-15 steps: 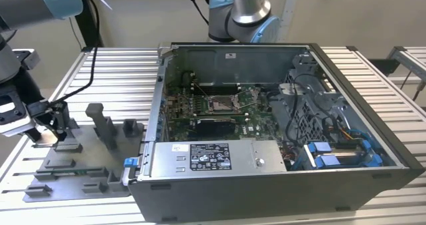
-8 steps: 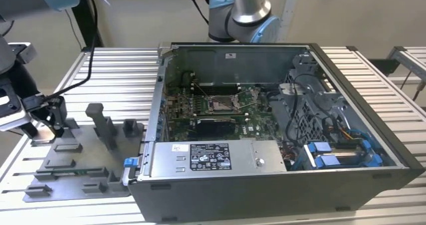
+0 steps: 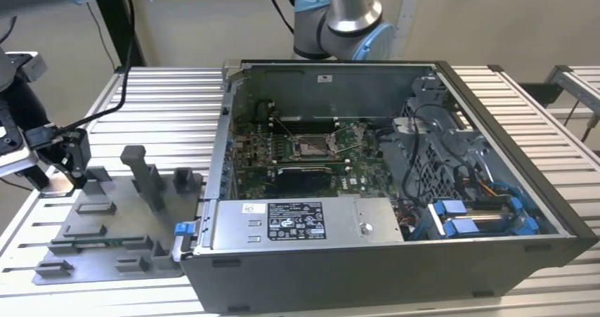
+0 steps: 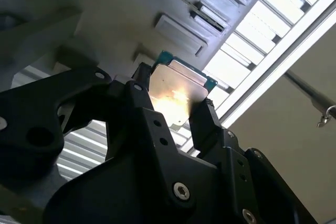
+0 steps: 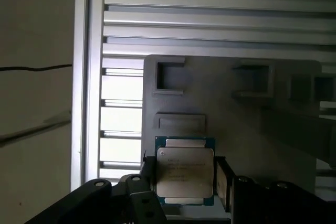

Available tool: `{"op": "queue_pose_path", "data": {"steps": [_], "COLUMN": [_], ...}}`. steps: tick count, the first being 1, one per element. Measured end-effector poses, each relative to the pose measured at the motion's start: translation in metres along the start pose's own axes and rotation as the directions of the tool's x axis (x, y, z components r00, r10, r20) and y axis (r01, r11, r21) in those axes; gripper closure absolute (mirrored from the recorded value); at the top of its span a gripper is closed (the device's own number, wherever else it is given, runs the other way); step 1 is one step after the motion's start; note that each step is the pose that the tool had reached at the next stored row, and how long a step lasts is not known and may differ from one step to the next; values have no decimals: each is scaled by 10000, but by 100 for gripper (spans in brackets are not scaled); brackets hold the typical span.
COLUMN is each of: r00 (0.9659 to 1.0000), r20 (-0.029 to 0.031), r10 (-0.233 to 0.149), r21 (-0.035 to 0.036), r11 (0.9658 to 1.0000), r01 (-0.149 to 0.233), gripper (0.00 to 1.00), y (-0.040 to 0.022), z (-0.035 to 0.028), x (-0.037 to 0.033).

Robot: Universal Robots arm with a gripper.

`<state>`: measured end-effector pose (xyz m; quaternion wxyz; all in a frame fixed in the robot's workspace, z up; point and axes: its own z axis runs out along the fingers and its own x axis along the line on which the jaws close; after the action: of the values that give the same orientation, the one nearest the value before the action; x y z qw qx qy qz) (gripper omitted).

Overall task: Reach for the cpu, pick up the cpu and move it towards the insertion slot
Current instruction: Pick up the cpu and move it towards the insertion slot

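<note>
The cpu (image 5: 185,169) is a thin square chip with a silvery top and a green-edged rim. It sits between the black fingers of my gripper (image 5: 185,182), which is shut on its two sides. In the second wrist view the cpu (image 4: 176,85) glints between the fingertips of the gripper (image 4: 170,103), just above the grey tray (image 4: 157,3). In the exterior view the gripper (image 3: 58,176) hangs over the tray's far corner at that view's left. The insertion slot (image 3: 314,145), a silver frame with a dark centre, lies on the green board inside the open computer case, near the middle of that view.
The grey tray (image 3: 103,240) carries upright posts (image 3: 140,173) and low blocks. The case's metal wall (image 3: 218,155) and a power supply box (image 3: 300,222) stand between the tray and the slot. A flat black rectangle (image 3: 300,180) lies just in front of the slot. The slatted table (image 3: 159,99) surrounds everything.
</note>
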<state>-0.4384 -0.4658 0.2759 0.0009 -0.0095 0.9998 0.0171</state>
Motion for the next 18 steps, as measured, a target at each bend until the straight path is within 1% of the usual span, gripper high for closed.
{"op": "queue_pose_path", "data": {"steps": [6,15,18], "r00": [10000,10000,10000], "r20": [-1,0,0], "r10": [0,0,0], "r21": [0,0,0], "r11": [10000,10000,10000], "r01": [0,0,0], "gripper": [100,100,100], "y": [3,7,9], "z": [-87,-199,-250], "x": [0,0,0]}}
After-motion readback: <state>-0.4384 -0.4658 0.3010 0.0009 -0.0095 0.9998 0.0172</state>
